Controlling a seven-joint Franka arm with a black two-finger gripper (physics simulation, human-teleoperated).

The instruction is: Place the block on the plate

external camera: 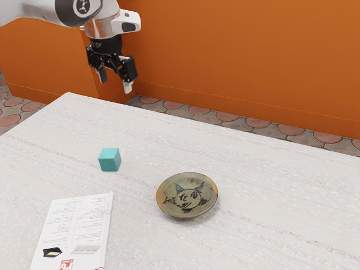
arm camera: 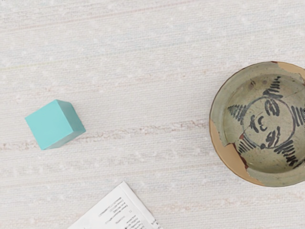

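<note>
The teal block point(external camera: 109, 160) sits on the desk point(external camera: 270, 180), nearer than the plate point(external camera: 187, 195) to the far corner at the exterior view's left. The gripper point(external camera: 115, 83) hangs above, its 2 jaws wide apart, holding nothing.

Looks like someone's home from where I stand. Orange walls point(external camera: 242, 56) meet a floor point(external camera: 226, 117) of rounded reddish tiles.

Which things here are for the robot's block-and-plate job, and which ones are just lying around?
For the job:
- teal block
- plate with dark markings
- open gripper

Just lying about:
- printed paper
</note>
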